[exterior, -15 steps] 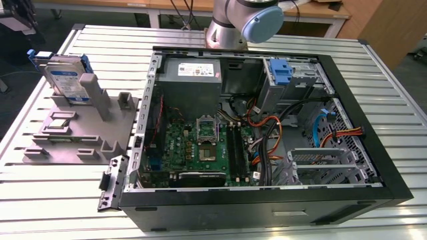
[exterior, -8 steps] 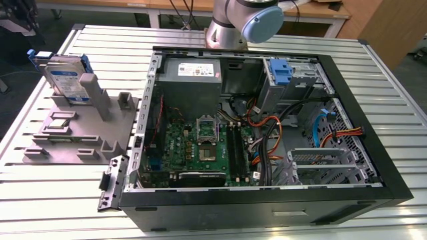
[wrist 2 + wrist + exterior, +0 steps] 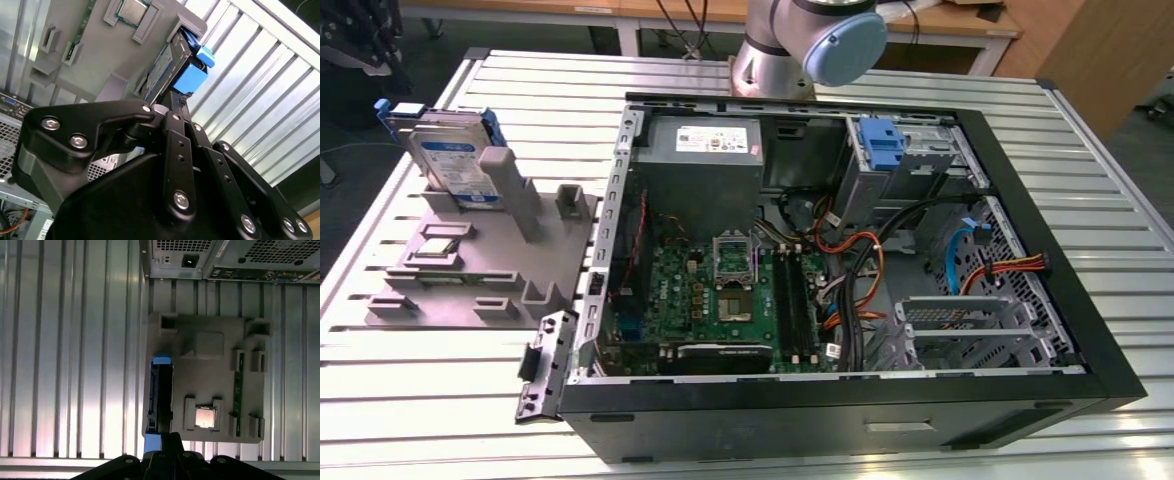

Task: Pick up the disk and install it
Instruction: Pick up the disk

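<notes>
The disk [image 3: 454,158], silver with a white-and-blue label and a blue carrier, stands on edge in a slot of the grey fixture [image 3: 480,262] at the exterior view's left, beside the open computer case [image 3: 854,260]. In the first wrist view the disk [image 3: 161,395] appears edge-on from above, with my gripper [image 3: 171,438] hanging well above it, fingers together and nothing between them. The second wrist view has the gripper [image 3: 172,101] pointing toward the blue end of the disk [image 3: 192,75].
The fixture also holds a processor chip [image 3: 205,417] and a memory stick [image 3: 240,380]. Inside the case are a grey power supply [image 3: 700,150], a blue bracket [image 3: 883,145], a motherboard [image 3: 720,285], loose cables and a metal drive cage [image 3: 974,325]. The arm's base [image 3: 801,45] stands behind the case.
</notes>
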Tool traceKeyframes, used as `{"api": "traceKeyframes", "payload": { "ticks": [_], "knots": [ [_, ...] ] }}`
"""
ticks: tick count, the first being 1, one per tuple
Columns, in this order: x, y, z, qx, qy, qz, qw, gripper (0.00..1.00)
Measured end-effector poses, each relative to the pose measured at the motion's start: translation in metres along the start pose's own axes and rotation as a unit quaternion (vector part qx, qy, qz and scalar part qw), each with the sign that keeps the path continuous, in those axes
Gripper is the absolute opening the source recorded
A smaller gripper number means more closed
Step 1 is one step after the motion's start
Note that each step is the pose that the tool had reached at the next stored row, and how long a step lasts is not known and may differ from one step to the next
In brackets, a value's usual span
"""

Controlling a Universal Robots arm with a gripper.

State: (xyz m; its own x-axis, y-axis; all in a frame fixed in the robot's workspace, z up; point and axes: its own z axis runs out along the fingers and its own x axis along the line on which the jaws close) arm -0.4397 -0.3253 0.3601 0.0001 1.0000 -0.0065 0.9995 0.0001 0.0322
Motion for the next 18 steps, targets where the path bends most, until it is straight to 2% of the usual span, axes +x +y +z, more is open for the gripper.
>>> {"api": "traceKeyframes", "payload": {
  "ticks": [3,10,12,15,16,17,18],
  "knots": [
    [0.0000,-0.0042,0.0000,0.0001,-0.0002,0.005,1.0000,0.10],
    [0.0003,-0.0044,0.0003,-0.0001,-0.0002,0.008,1.0000,0.10],
    [0.0002,-0.0043,0.0008,0.0001,-0.0008,0.024,0.9997,0.10],
    [0.0003,-0.0044,0.0018,0.0003,-0.0016,0.051,0.9987,0.10],
    [0.0003,-0.0044,0.0023,0.0003,-0.0019,0.059,0.9983,0.17],
    [0.0007,-0.0045,0.0028,0.0004,-0.0020,0.063,0.9980,0.17],
    [0.0014,-0.0045,0.0034,0.0004,-0.0021,0.066,0.9978,0.23]
  ]
}}
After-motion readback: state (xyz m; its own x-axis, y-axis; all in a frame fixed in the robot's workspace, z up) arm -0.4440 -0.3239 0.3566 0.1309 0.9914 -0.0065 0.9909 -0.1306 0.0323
